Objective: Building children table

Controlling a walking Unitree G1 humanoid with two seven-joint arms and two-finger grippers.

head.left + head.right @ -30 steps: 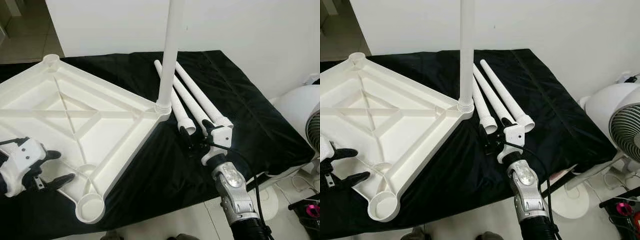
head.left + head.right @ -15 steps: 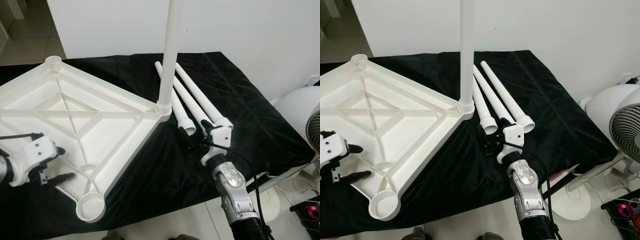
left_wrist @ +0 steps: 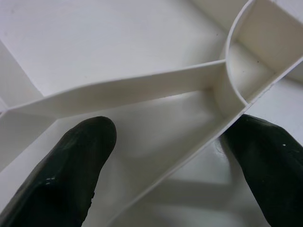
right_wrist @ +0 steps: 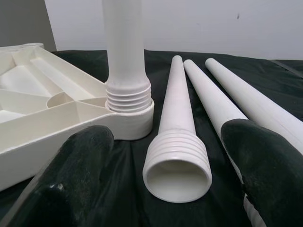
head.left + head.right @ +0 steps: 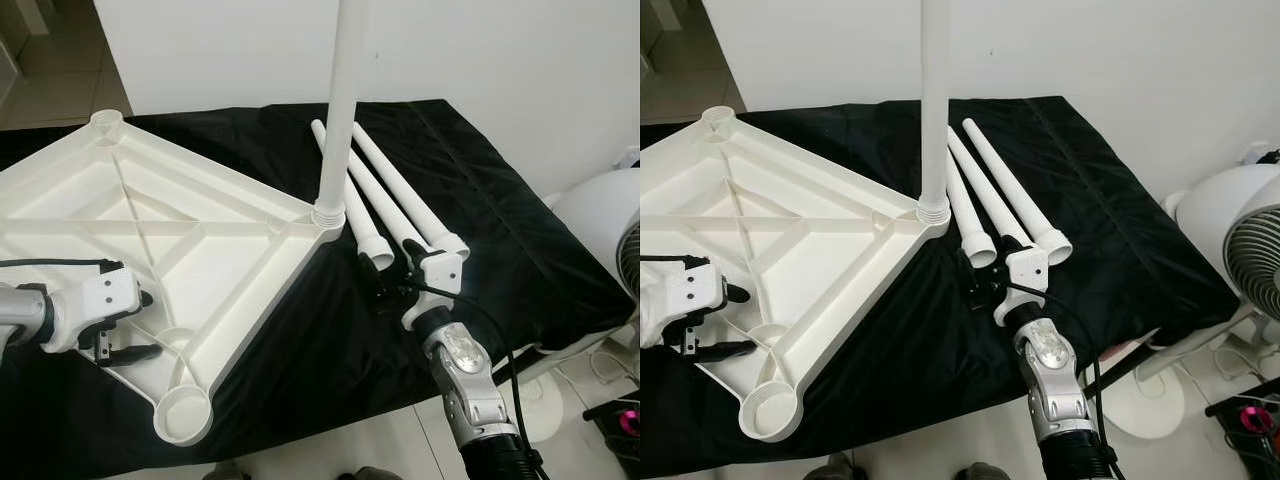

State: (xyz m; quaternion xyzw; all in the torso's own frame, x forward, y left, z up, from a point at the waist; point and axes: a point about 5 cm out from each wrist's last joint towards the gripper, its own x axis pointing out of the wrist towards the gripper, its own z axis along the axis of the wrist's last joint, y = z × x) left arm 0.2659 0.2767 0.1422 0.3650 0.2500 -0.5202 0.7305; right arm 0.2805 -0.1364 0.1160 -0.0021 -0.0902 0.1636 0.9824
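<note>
Head view, upright leg [image 5: 338, 110] cropped overhead

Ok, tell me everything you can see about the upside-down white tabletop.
The tabletop is white moulded plastic, lying underside up on the black cloth. Raised ribs cross its underside, and round sockets sit at the corners. One leg stands upright, screwed into the corner nearest three loose legs. The left gripper, open, straddles a rib by the near corner socket.
</note>
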